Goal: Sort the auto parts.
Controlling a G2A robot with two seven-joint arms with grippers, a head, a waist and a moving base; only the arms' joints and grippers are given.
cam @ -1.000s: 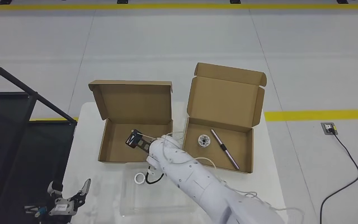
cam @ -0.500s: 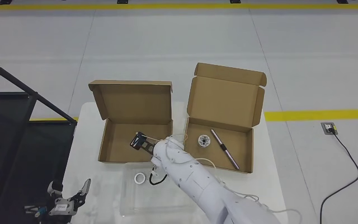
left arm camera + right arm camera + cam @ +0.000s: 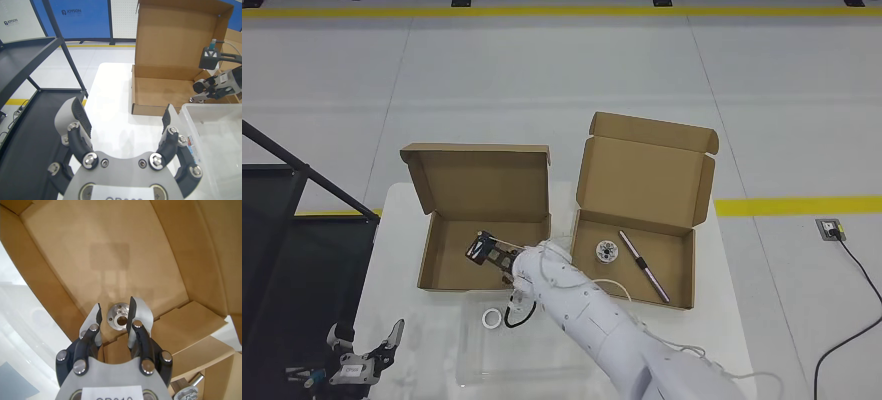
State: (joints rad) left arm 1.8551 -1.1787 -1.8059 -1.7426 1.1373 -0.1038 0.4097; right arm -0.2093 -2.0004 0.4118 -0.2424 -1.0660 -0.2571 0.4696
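Note:
A round metal flange (image 3: 117, 318) lies on the floor of the left cardboard box (image 3: 447, 255), close to its near corner. My right gripper (image 3: 115, 306) hangs open just above it, one finger on either side; the top view has this gripper (image 3: 482, 248) inside the box, and the left wrist view catches it (image 3: 197, 98) from the side. The right cardboard box (image 3: 682, 290) holds a small round part (image 3: 605, 250) and a thin rod (image 3: 644, 265). A white ring (image 3: 491, 318) lies in the clear plastic bin (image 3: 467, 345). My left gripper (image 3: 124, 108) is open and holds nothing, off the table's left near corner (image 3: 362, 365).
Both box lids stand upright behind the boxes. A black metal shelf rack (image 3: 28, 79) stands beside the table's left edge, under my left gripper. Bare white tabletop (image 3: 111, 91) lies between the rack and the left box.
My right gripper drifted slightly right and then back left inside the left box. The left arm has not moved.

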